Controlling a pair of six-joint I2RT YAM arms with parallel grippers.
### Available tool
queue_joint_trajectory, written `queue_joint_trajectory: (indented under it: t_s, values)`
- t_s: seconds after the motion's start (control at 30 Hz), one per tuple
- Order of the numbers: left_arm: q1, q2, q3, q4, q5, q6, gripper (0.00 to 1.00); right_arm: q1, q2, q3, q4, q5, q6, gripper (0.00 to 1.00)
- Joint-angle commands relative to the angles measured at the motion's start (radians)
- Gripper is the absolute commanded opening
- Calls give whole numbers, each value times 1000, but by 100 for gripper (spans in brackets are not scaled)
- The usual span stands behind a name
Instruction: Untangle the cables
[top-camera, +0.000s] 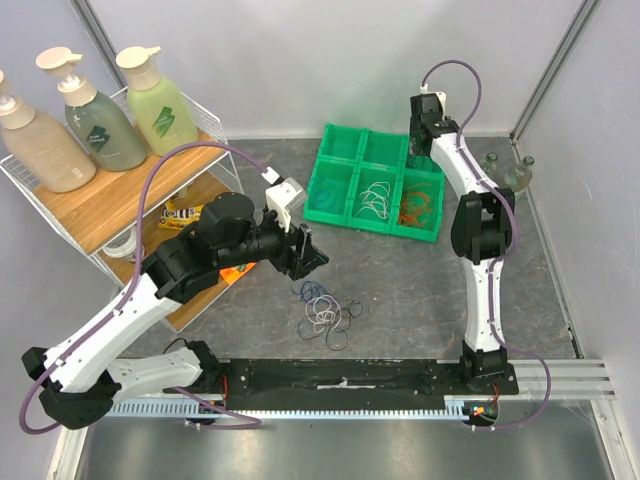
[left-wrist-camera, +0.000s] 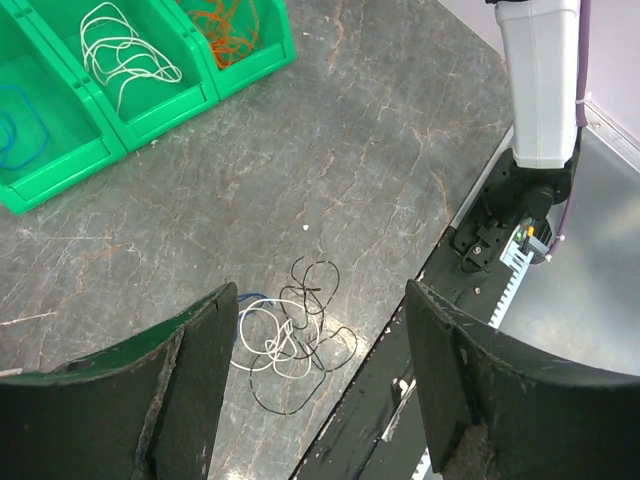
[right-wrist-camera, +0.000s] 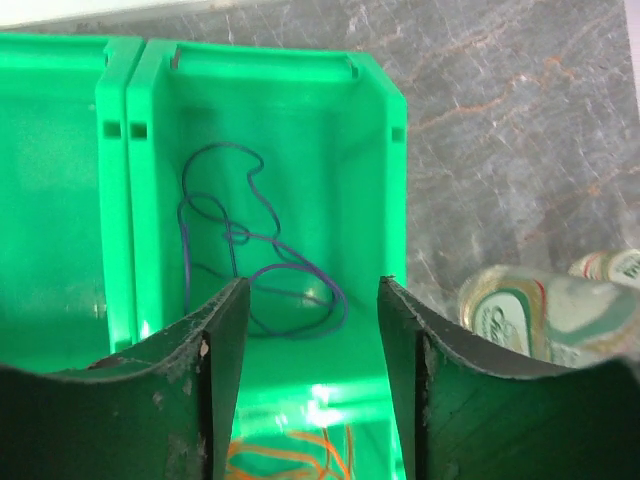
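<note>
A tangle of thin cables (top-camera: 325, 312), white, black and blue loops, lies on the grey table in front of the green tray (top-camera: 345, 145). In the left wrist view the tangle (left-wrist-camera: 290, 340) lies below and between my open fingers. My left gripper (top-camera: 312, 255) hovers open and empty a little up and left of it; its midpoint shows in the left wrist view (left-wrist-camera: 320, 390). My right gripper (top-camera: 420, 148) is open and empty above the tray's back right compartment, where a blue-purple cable (right-wrist-camera: 250, 250) lies. Orange cables (right-wrist-camera: 290, 460) and white cables (left-wrist-camera: 120, 50) lie in other compartments.
A wire shelf (top-camera: 100, 190) with pump bottles stands at the left, close to my left arm. A clear bottle (top-camera: 505, 170) lies right of the tray, also in the right wrist view (right-wrist-camera: 520, 310). A black rail (top-camera: 350, 375) runs along the near edge.
</note>
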Motion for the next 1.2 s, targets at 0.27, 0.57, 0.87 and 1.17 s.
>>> queue_joint_trajectory:
  t_s: [0.27, 0.57, 0.87, 1.17]
  values:
    - [-4, 76, -23, 56, 50, -61, 73, 45, -435, -290, -208, -190, 75, 73]
    - [1, 93, -123, 111, -24, -193, 71, 337, -947, -973, 20, -504, 118, 91]
    - [1, 34, -276, 132, -46, -258, 73, 510, -1123, -1370, 225, -742, 187, 91]
    - [3, 115, -384, 163, 14, -313, 63, 553, -1055, -1478, 337, -877, 167, 57]
